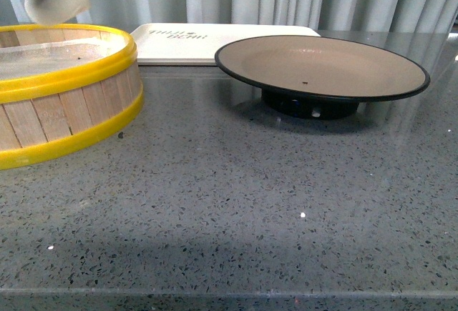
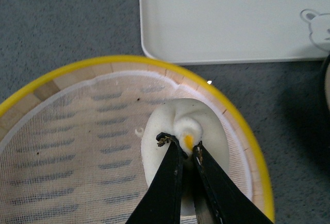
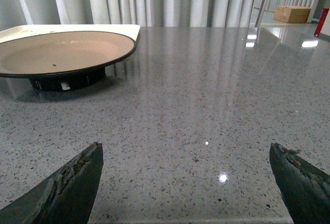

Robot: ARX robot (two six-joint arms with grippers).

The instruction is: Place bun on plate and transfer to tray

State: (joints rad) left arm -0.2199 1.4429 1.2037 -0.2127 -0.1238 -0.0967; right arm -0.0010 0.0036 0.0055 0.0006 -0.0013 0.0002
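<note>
White bun pinched by left pincer, partly hidden | right pincer agape

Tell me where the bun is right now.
Front view, far left: the bun is pinched in the left gripper, held above the steamer basket.

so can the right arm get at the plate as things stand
Probably yes. The right end effector is open and empty, and only counter lies between it and the plate. Nothing sits on the plate or blocks its near rim.
</note>
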